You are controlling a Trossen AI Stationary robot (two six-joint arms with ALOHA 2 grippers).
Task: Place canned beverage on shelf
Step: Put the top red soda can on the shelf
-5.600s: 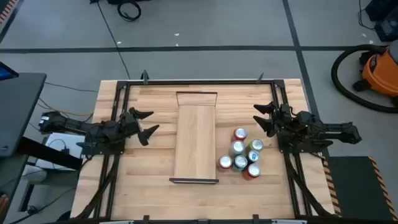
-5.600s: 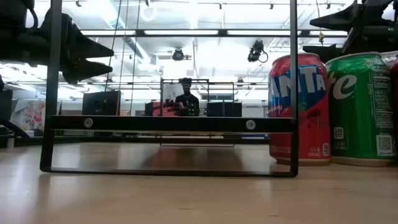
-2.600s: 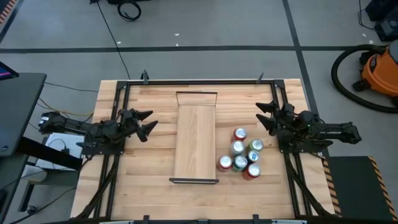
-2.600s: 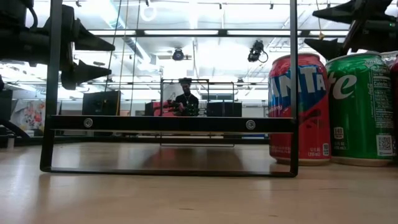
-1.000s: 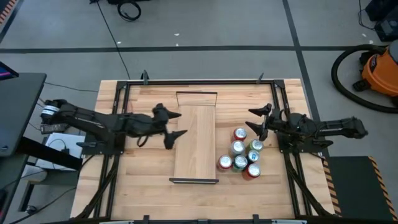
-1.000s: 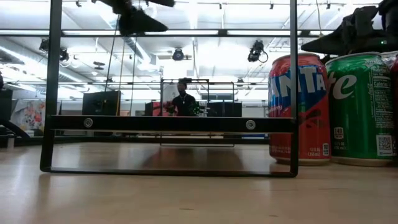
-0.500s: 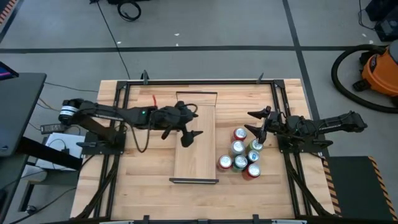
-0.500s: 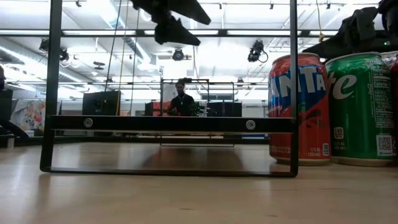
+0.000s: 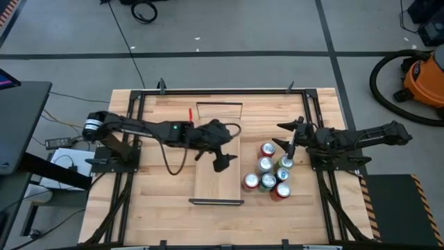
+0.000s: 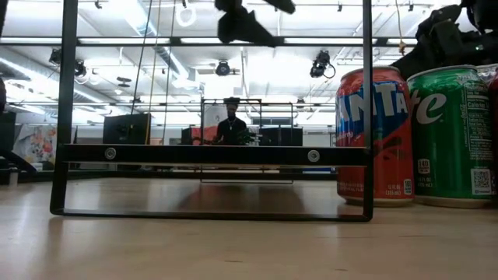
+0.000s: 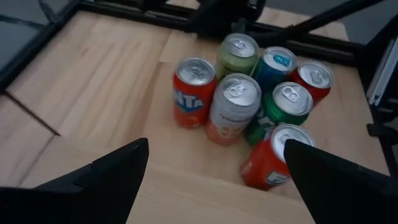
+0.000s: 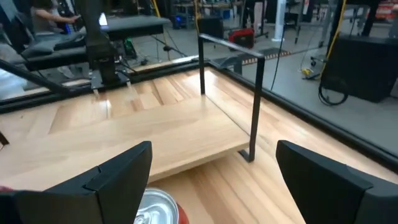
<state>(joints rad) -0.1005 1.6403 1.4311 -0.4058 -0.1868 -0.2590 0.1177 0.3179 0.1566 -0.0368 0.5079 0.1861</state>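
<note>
Several beverage cans [image 9: 269, 171] stand upright in a cluster on the tabletop, right of the shelf [image 9: 211, 182]. The shelf is a long light-wood plank with a black frame at each short end. My left gripper [image 9: 227, 147] is open and empty above the shelf's right side. In its wrist view [image 11: 217, 180] it faces the cans [image 11: 249, 106]. My right gripper [image 9: 284, 137] is open and empty just above the cluster's far side, with one can top [image 12: 152, 208] below its fingers. The low view shows a red can [image 10: 373, 136] and a green can [image 10: 451, 132].
The shelf's black end frames [image 9: 219, 105] [image 9: 216, 202] stand up from the table, and one shows in the right wrist view [image 12: 230, 93]. Black rails run around the slatted tabletop [image 9: 159, 201]. An orange vacuum [image 9: 420, 80] stands on the floor at the far right. A person [image 10: 231, 128] sits beyond the table.
My left gripper has swung from the shelf's left edge toward the table's right edge, across the shelf and toward the cans, staying open. My right gripper has stayed above the cluster's far side. The cans have not moved.
</note>
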